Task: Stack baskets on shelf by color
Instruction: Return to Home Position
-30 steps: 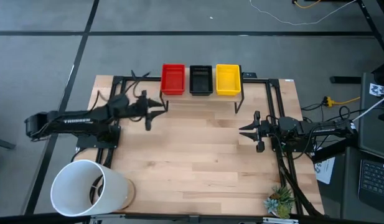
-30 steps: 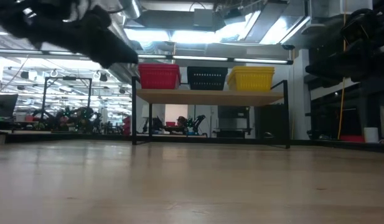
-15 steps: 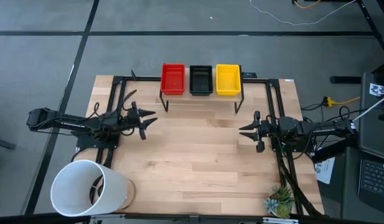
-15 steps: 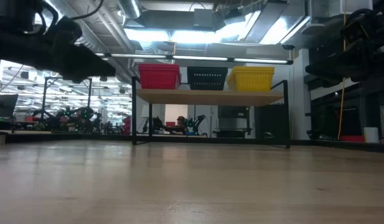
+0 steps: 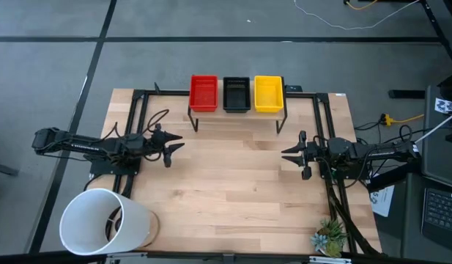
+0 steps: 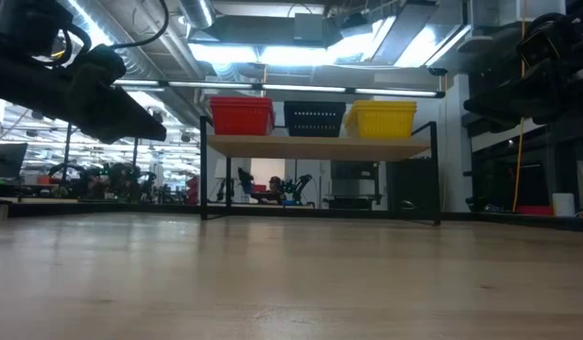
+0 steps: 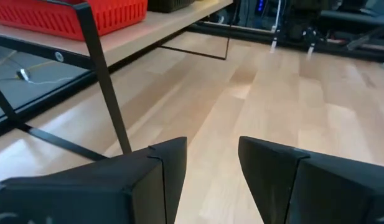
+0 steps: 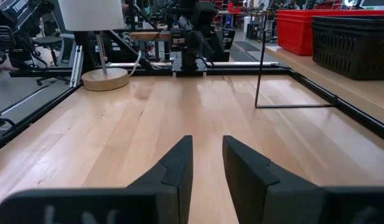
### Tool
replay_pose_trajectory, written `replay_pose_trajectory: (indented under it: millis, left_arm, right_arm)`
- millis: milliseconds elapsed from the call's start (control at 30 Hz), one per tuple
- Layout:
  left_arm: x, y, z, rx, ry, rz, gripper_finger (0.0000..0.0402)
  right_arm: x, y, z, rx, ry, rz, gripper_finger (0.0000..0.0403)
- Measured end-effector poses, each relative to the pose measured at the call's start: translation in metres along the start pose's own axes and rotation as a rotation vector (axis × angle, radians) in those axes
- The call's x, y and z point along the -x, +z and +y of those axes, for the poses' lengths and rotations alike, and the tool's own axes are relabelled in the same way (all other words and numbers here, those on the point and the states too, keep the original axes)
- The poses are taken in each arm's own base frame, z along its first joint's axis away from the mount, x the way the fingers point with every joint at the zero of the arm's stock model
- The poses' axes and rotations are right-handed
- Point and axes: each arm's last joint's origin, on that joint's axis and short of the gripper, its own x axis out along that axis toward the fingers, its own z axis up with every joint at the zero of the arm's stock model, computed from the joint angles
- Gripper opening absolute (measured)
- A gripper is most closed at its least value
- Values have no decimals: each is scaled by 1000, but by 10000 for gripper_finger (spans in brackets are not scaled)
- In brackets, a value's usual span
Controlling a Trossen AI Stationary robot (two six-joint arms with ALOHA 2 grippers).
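On the shelf [image 5: 236, 116] at the table's far edge stand three basket stacks side by side: red [image 5: 204, 93], black [image 5: 236, 94] and yellow [image 5: 268, 93]. The low view shows them resting on the wood plank [image 6: 319, 146]: red [image 6: 240, 115], black [image 6: 315, 117], yellow [image 6: 381, 119]. My left gripper [image 5: 174, 142] hovers open over the table's left side, short of the shelf's left leg; the red stack [image 7: 73, 15] shows in its wrist view. My right gripper [image 5: 288, 154] hovers open at the table's right side, holding nothing.
A large white table lamp stands at the table's near left corner. A small potted plant [image 5: 330, 236] sits at the near right corner. Black frame rails [image 5: 322, 139] run along both table sides. Bare wood lies between the two grippers.
My left gripper has drawn back from the shelf's left end toward the table's left and near edge and has come lower, empty. The right arm has kept still. The three stacks have not moved.
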Motion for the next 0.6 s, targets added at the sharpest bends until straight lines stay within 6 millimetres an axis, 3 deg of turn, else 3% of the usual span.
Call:
replay_pose_trajectory:
  millis: [600]
  left_arm:
    - [0, 0, 0, 12, 1, 2, 138]
  right_arm:
    - [0, 0, 0, 0, 0, 0, 88]
